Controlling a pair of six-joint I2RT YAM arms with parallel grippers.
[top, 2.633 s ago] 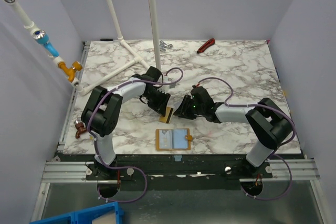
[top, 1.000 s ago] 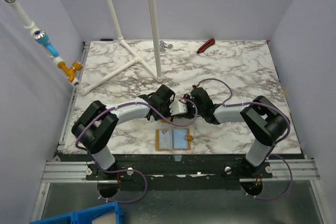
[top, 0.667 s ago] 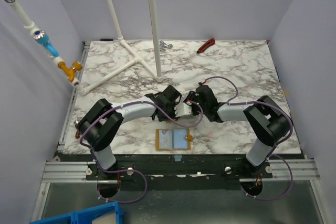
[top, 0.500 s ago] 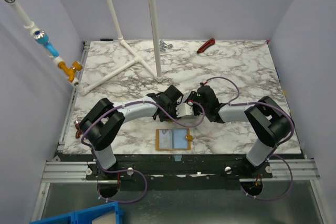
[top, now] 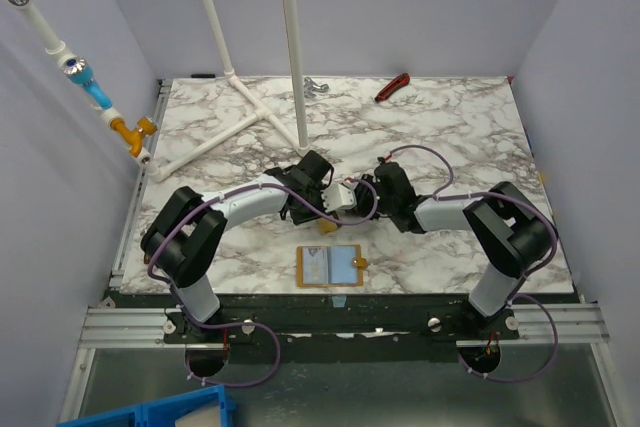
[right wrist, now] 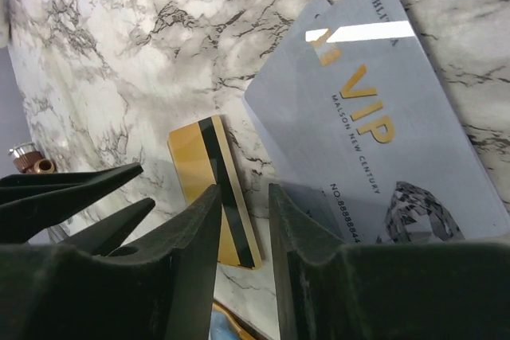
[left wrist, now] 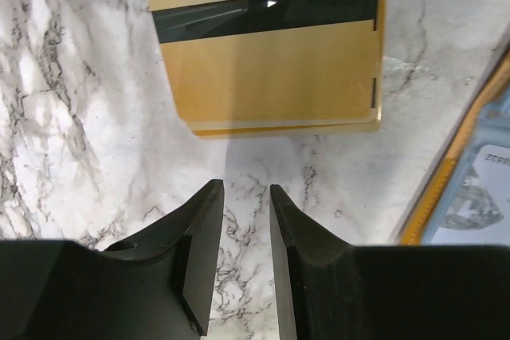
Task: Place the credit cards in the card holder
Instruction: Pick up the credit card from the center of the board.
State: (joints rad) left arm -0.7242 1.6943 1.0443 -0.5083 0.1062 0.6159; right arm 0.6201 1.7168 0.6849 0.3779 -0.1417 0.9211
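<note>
While the right gripper (right wrist: 243, 220) pinches the grey card (right wrist: 374, 129) by one corner, it could swivel and slip, since the jaws bite so little. The left gripper (left wrist: 241, 216) holds nothing, jaws narrowly apart, the gold card (left wrist: 267, 49) flat at its twelve o'clock, the card holder (top: 331, 266) near; a second ago this arm crowded the right gripper, now it's pulled back

A marble-patterned table top (top: 450, 127) fills the middle of the overhead frame. A white pipe stand (top: 255, 97) rises from its upper left part. A red-handled tool (top: 393, 86) lies near the far edge, a small metal object (top: 318, 85) just left of it. A blue bin (top: 150, 412) sits at lower left.
</note>
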